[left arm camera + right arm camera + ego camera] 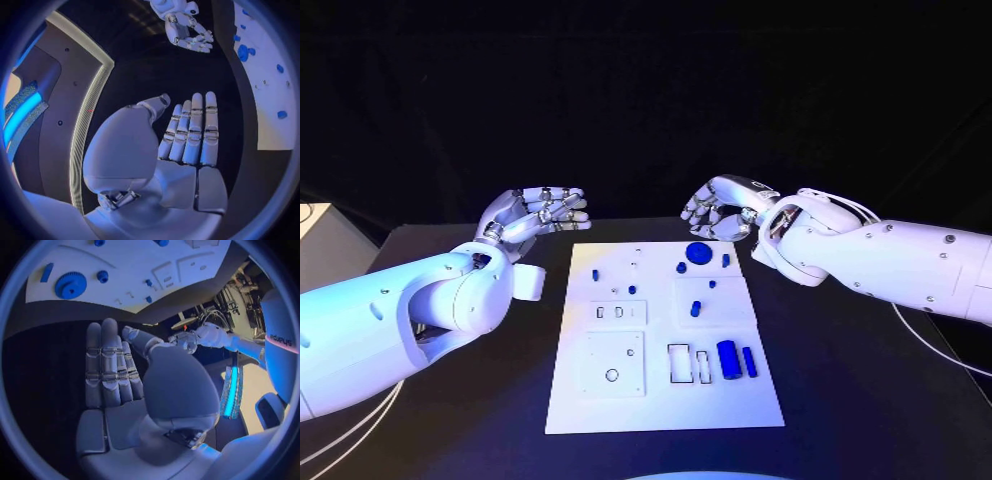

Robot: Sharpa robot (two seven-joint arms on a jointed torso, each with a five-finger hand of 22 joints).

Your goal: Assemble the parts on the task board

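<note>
Eyeing the white rectangular task board (661, 405) mid-table: small blue plastic parts on it look light, rigid, prob slick. Round blue toothed gear (698, 252) sits at 12 o'clock on the board, blue cylinder peg (727, 356) at 4 o'clock. I'd pinch gear by its rim, peg round its middle. Left silver hand (538, 214) hovers off the board's 11 o'clock corner, right silver hand (718, 214) just past 12; both empty, fingers partly bent & side by side.
</note>
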